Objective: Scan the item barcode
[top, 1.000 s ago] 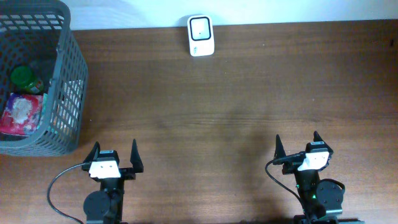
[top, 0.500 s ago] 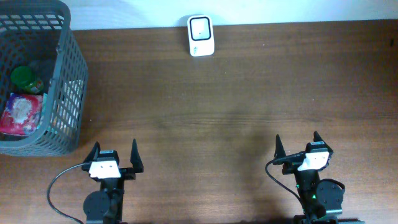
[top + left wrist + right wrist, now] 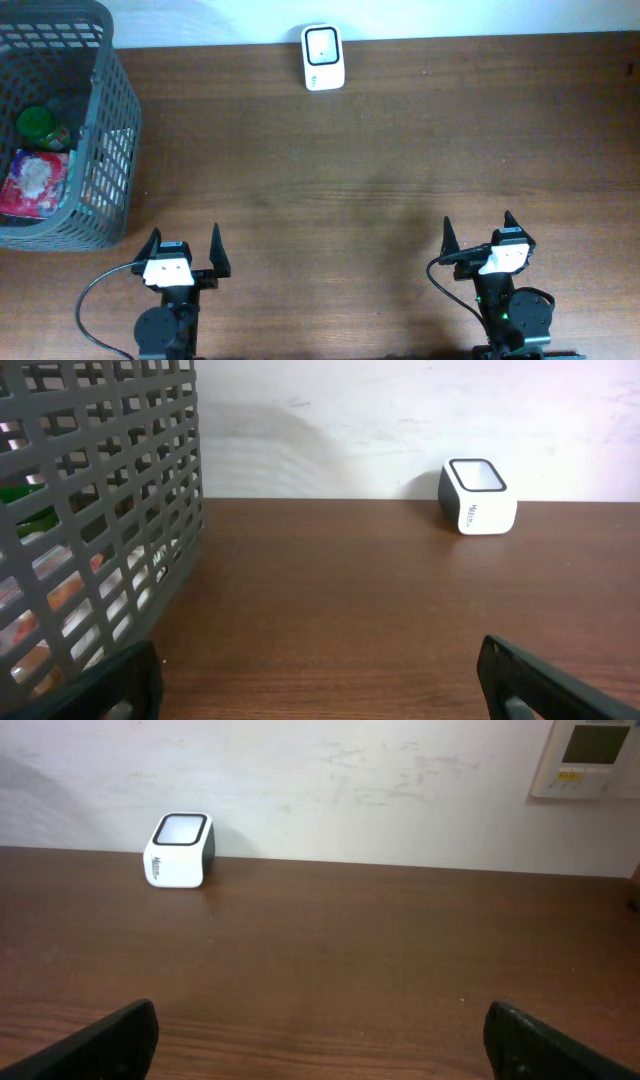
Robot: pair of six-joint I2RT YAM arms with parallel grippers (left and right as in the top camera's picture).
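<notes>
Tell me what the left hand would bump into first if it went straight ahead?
Probably nothing: the left hand points over bare table between the grey basket and the white scanner, so the back wall would come first. The basket is close.

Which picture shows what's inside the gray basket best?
Overhead: it looks straight down into the basket, showing a green lid and a red packet. The left wrist view shows only its mesh side, colours peeking through. The right wrist view misses it.
</notes>
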